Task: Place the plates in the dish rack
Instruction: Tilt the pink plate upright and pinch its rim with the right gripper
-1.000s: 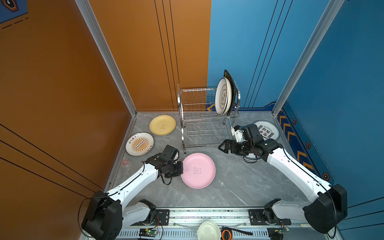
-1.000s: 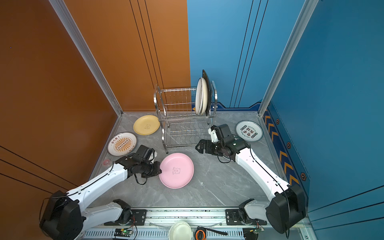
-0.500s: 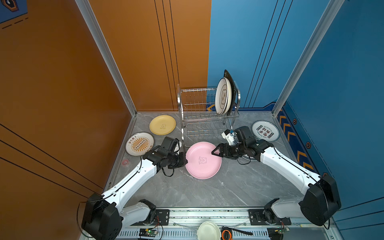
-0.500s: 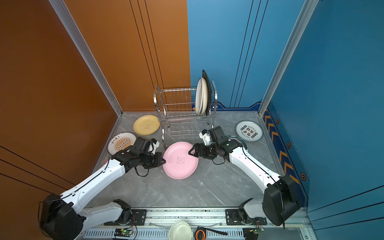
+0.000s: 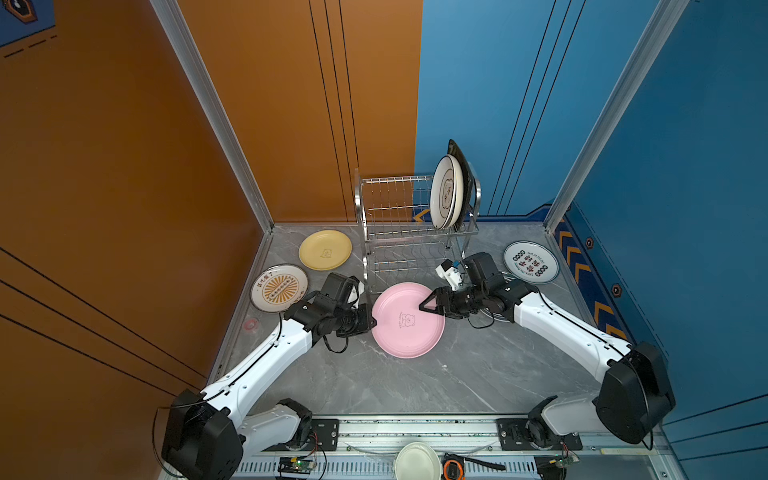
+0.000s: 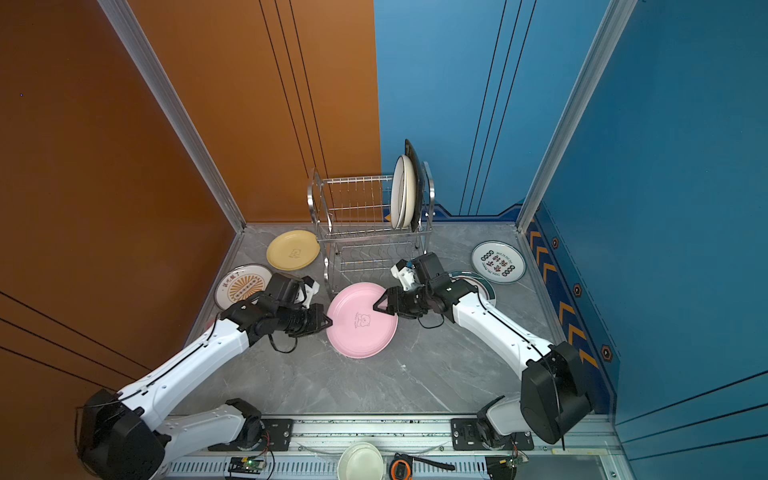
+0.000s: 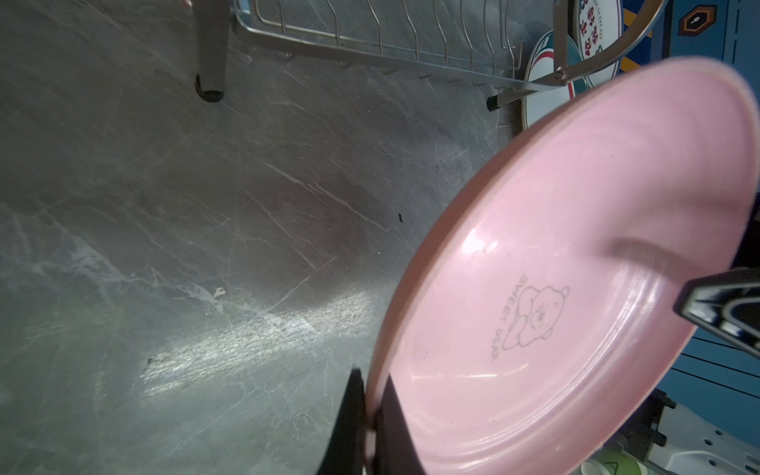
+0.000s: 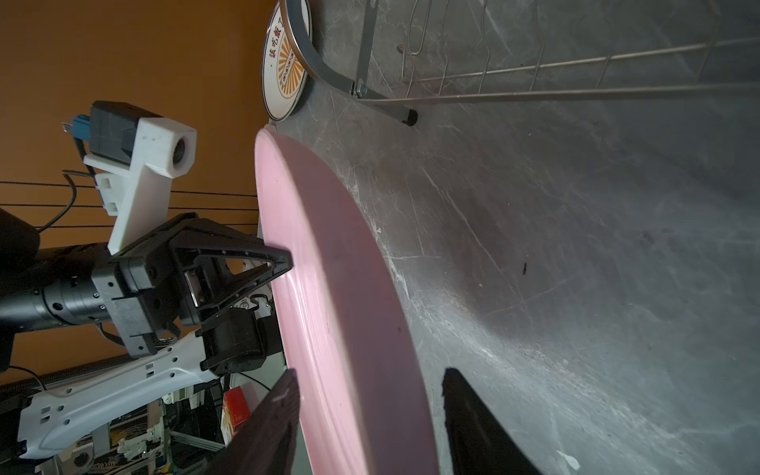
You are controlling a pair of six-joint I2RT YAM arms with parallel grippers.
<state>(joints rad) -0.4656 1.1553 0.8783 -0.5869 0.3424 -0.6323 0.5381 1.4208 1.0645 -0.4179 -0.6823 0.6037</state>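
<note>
Since a second ago: pink plate (image 5: pixel 409 322) carried a little nearer the rack and the right gripper (image 5: pixel 424 308) brought in from beside the rack to the plate's rim, jaws narrowed from wide.

Plate now sits tilted in the air just in front of the dish rack (image 5: pixel 399 216), off the table (image 5: pixel 457 374) as far as the wrist views show.
Left gripper (image 5: pixel 372 322) is pinched tight on the rim nearest its own arm.
Right gripper stands about half open astride the opposite rim. One finger (image 8: pixel 283 411) looks close against the upper face and the other (image 8: pixel 473 423) is clearly apart beneath — nothing gripped yet.

Reading: a handover, left to right.
- Seat the rim deep between the right pads, then close fully.
- Left should let go only once that grip is firm. A shallow pinch on a glossy rim will likely let the plate swing.
- Then stand the plate on edge and feed it into a free upper slot beside the white plate (image 5: pixel 446 193) and black square plate (image 5: pixel 459 156) — keep clear of the divider wires.

Yellow plate (image 5: pixel 325 249), sunburst plate (image 5: pixel 279 287) and lettered plate (image 5: pixel 531 262) lie flat, not yet loaded.
</note>
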